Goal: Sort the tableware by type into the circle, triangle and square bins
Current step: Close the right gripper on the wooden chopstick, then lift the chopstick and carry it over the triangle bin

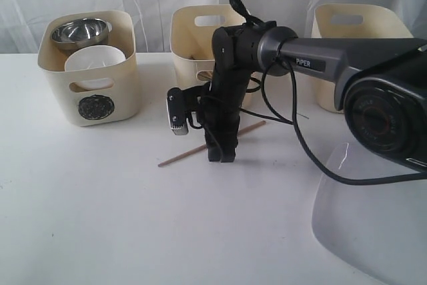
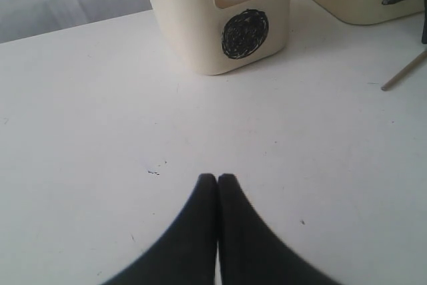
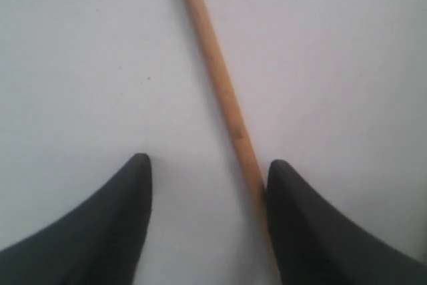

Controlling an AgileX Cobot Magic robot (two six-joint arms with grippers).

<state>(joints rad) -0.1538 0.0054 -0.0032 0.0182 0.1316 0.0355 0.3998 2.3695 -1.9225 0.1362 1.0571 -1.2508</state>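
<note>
well, the right pincer (image 1: 221,158) points straight down at the table (image 1: 100,218), its fingers (image 3: 127,225) spread apart and gripping nothing. bare white tabletop lies open in front of it and out toward the circle bin (image 1: 87,78). the middle bin (image 1: 193,38) stands just behind it, and a third bin (image 1: 360,25) sits farther off, beyond the arm (image 1: 373,58). the rim of the large white plate (image 1: 360,231) curves under that arm, well apart from the pincer.

the wooden chopstick (image 3: 220,78) lies flat between the fingers, close against one and clear of the other. it is thin, straight and pale tan, and its ends stick out on both sides of the pincer.

the left pincer (image 2: 217,179) is closed tip to tip and empty over bare table, with the circle bin ahead of it.

white lettering (image 1: 303,62) on the arm reads "piper". the circle bin carries a black scribbled disc (image 2: 245,33).
</note>
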